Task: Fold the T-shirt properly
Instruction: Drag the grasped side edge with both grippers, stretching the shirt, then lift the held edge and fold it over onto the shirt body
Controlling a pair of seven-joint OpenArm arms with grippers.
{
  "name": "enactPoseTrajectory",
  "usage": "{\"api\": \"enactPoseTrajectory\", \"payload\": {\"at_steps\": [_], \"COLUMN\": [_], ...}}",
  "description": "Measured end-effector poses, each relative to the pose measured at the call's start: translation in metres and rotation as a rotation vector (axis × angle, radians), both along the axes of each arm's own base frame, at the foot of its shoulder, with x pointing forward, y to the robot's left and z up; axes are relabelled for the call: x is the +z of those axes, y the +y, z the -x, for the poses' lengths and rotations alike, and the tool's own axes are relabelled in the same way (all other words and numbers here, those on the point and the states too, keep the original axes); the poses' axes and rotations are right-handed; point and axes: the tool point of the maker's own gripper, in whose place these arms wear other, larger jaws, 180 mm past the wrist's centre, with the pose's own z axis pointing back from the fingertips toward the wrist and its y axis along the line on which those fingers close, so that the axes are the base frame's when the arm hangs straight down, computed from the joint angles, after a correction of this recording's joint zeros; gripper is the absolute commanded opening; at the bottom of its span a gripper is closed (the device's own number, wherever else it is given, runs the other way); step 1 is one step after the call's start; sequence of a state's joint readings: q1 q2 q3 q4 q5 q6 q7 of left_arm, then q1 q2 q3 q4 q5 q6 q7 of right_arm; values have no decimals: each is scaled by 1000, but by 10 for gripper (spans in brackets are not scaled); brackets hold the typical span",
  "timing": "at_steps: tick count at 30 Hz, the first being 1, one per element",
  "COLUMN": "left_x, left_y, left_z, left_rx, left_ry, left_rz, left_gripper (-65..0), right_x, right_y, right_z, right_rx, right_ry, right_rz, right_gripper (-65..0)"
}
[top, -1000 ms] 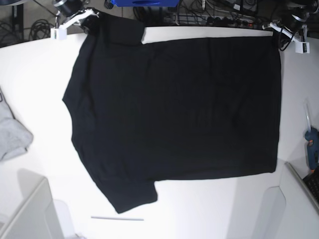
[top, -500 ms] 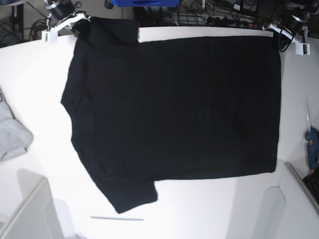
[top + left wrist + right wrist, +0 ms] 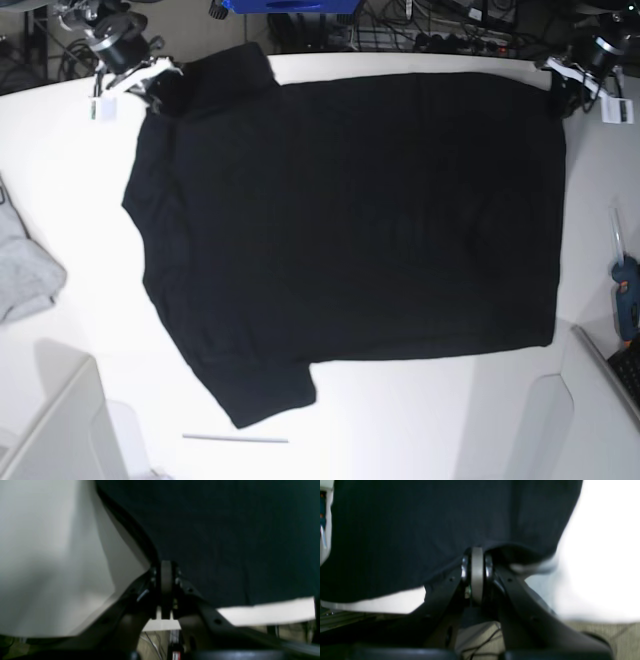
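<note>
Black T-shirt (image 3: 350, 230) spread flat across the white bench (image 3: 80, 170), reaching from the far edge almost to the near one, collar side toward the base view's left, straight hem toward its right. One short sleeve at the near left (image 3: 265, 390), the other at the far left corner, bunched up against the right tool (image 3: 150, 80). Right tool at that far-left sleeve, jaws pressed tight on the cloth; seen from its wrist camera (image 3: 477, 562) as two dark fingers meeting on a pale pad with the sleeve edge pinched between, the shirt's black body (image 3: 420, 530) stretching away above and bare bench to the side. Left tool (image 3: 565, 85) at the far right corner of the shirt, by the hem; from its wrist camera (image 3: 166, 577) closed down narrow on the corner of the fabric, black cloth (image 3: 225, 530) filling the upper right and the hem edge running up and away to the left. Both gripped corners at the bench's far edge, well apart, with the shirt's far side between them. Light grey garment (image 3: 25, 270) crumpled at the left edge of the bench, clear of the shirt. Blue-handled screwdriver lying just beyond the hem on the right. Thin pale stick (image 3: 235, 438) on the bench near the front sleeve.
</note>
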State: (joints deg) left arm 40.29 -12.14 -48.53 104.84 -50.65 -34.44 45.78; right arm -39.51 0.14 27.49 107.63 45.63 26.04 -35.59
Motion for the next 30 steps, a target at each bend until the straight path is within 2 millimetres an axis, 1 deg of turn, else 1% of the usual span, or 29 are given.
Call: {"api": "enactPoseTrajectory", "payload": {"at_steps": [2, 6, 7, 9, 10, 14, 18, 21, 24, 25, 30], "left_x": [2, 9, 9, 8, 8, 10, 14, 17, 7, 5, 8], "left_y": [1, -3, -2, 0, 1, 9, 9, 13, 23, 23, 26], "left_z": [-4, -24, -24, -25, -27, -36, -46, -56, -56, -55, -69], "left_rx": [3, 2, 2, 10, 16, 95, 97, 127, 198, 202, 211], "left_ry": [-11, -76, -75, -70, -78, -93, -120, -151, -126, -120, -154], "left_rz": [-2, 14, 13, 8, 9, 25, 27, 42, 63, 69, 83], "left_gripper": [-650, -650, -650, -650, -650, -650, -650, -650, -650, -650, -650], "right_x": [2, -1, 1, 10, 14, 12, 24, 27, 33, 36, 48], "right_y": [0, 5, 6, 8, 9, 8, 8, 4, 1, 2, -1], "right_z": [-7, -17, -23, -43, -50, -59, -82, -90, -102, -107, -126], "right_rx": [1, 55, 63, 69, 70, 64, 47, 43, 40, 41, 3], "right_ry": [-16, 21, 15, -34, -52, -9, -61, -50, -63, -77, -109], "right_rz": [0, 2, 5, -5, -12, -8, -18, -11, -4, -8, -23], "right_gripper": [-650, -650, -650, -650, -650, -650, -650, -650, -650, -650, -650]}}
